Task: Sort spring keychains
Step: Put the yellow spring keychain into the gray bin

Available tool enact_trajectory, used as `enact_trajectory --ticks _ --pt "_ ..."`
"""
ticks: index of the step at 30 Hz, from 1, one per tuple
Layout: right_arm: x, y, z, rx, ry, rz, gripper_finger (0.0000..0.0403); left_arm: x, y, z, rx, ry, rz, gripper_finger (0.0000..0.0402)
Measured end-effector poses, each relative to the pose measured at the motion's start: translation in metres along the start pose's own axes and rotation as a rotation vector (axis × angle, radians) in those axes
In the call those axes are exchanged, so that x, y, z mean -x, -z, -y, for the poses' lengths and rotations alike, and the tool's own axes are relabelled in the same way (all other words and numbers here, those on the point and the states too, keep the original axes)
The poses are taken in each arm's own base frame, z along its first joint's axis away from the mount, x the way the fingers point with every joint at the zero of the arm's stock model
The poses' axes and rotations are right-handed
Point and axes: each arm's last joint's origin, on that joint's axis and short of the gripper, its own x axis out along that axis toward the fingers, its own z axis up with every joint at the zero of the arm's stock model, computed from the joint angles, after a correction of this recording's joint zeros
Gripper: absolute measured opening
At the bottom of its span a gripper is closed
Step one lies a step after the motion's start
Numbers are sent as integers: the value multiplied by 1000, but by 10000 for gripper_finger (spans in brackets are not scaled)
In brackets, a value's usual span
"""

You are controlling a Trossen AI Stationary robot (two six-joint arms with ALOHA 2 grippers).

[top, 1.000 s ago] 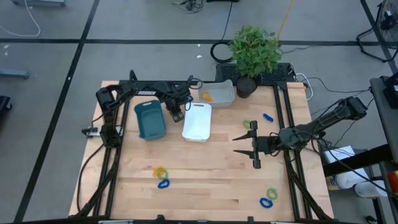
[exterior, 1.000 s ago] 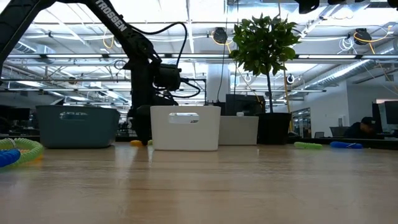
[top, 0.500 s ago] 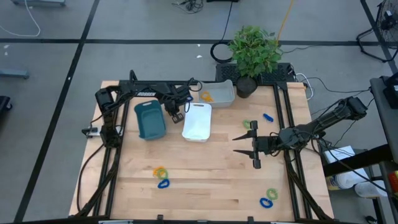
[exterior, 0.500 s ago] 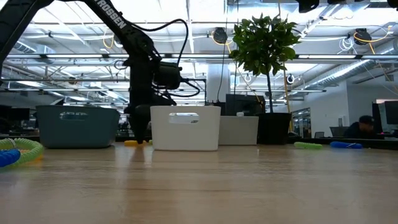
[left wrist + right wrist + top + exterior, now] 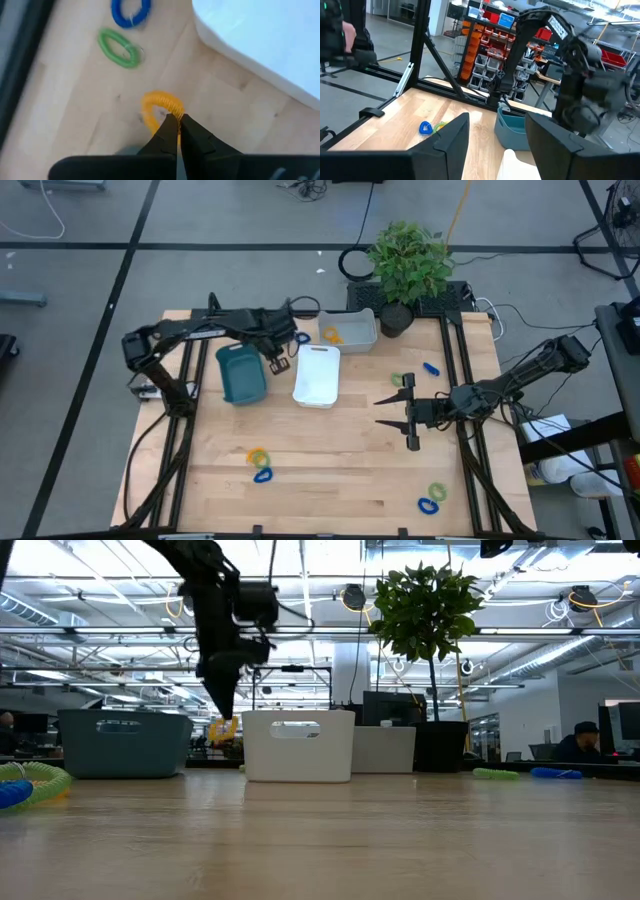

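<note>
My left gripper (image 5: 277, 356) hangs above the gap between the teal tray (image 5: 240, 373) and the white tray (image 5: 317, 376), shut on an orange-yellow spring keychain (image 5: 222, 728). A blue keychain (image 5: 131, 12) and a green keychain (image 5: 119, 47) lie flat on the wood beneath it. Another orange keychain (image 5: 331, 335) lies in the grey tray (image 5: 352, 330). More loops lie on the table: an orange-green pair with a blue one (image 5: 260, 464), green (image 5: 400, 380), blue (image 5: 430, 368), and green with blue (image 5: 432, 499). My right gripper (image 5: 405, 411) waits open over the table's right half. My left gripper pinches the orange-yellow keychain between its two fingertips (image 5: 170, 131), on one side of the coiled loop (image 5: 170, 104). The fingers come from above, pointing down. The loop hangs below them (image 5: 222, 728), lifted clear of the table.
A potted plant (image 5: 406, 262) stands at the far edge beside the grey tray. Black frame rails (image 5: 462, 360) run along the table's left and right sides. Bare wood (image 5: 340, 470) spreads over the near middle. A person (image 5: 583, 740) sits in the room beyond.
My left gripper has risen from the table between the teal and white trays and drawn a little toward the left edge. The orange-yellow keychain, which lay on the wood half a second ago, now hangs lifted clear in its fingers.
</note>
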Motion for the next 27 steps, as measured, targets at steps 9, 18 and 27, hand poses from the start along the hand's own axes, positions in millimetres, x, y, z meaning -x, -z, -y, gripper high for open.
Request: enact_trajectory --ticks 9,18,27 --pt "0 0 0 -28 2 0 183 56 6 7 -112 51 236 4" --pt "0 0 0 -32 2 0 183 63 31 19 -199 81 563 4" --pt "0 -2 1 -36 6 24 183 39 60 23 -249 151 778 4"
